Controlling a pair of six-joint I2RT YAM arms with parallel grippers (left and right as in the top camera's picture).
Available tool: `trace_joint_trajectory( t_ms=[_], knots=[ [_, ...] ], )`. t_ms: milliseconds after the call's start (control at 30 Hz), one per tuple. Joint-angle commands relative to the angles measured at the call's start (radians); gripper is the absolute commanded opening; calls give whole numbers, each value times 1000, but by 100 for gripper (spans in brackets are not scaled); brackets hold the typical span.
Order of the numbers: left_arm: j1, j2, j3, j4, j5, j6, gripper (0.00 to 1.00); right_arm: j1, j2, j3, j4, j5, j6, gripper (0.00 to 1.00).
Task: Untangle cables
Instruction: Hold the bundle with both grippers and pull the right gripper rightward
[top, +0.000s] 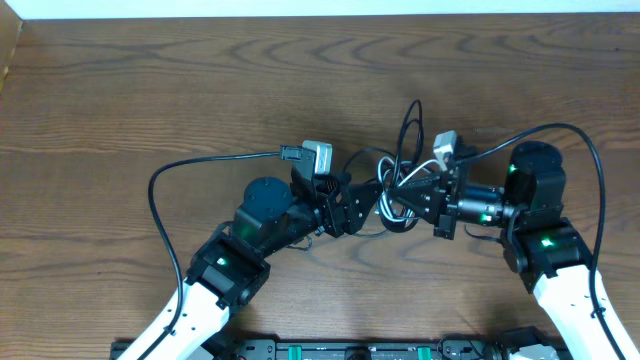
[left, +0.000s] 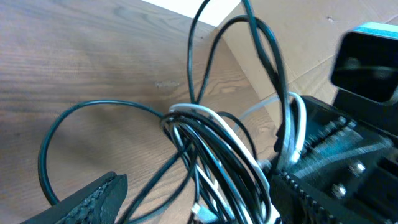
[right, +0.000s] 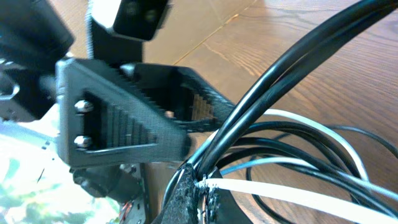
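Cables (left: 211, 143): black-and-white tangle, pinched in the clenched right gripper (right: 196, 193), anchoring the knot. Left gripper (top: 375, 203): just beside right gripper, jaws apart, straddling loops, probably placed to pick a strand.

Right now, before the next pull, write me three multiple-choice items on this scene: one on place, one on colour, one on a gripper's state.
1. Where is the tangle of cables? A. Between the two grippers. B. At the far left corner. C. Hanging off the near edge.
2. Which colour is the one cord that is not black? A. Red. B. White. C. Yellow.
3. How is the right gripper? A. Wide open. B. Out of view. C. Shut on the cables.
Key: 1 A, overhead the bundle sits between the left gripper and the right one; 2 B, a white cord loops among black ones; 3 C, its fingers pinch strands in the right wrist view.
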Motion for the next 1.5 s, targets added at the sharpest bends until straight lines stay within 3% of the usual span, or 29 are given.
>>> trace_joint_trajectory(
  t_ms=[0, 400, 900, 1033, 1467],
  knots=[
    [-3, 9, 29, 1, -5, -31, 78, 32, -4, 19, -1, -33, -72, 1],
    [-3, 11, 29, -21, -3, -42, 78, 109, -4, 19, -14, 35, -157, 1],
    [-3, 39, 29, -159, -6, -40, 78, 109, -11, 19, 40, 38, -118, 1],
    [-3, 50, 28, -187, -6, -41, 70, 101, -13, 19, 48, 50, -113, 1],
    [-3, 50, 27, -265, -6, -38, 64, 76, -13, 19, 137, 50, -33, 1]
  ],
)
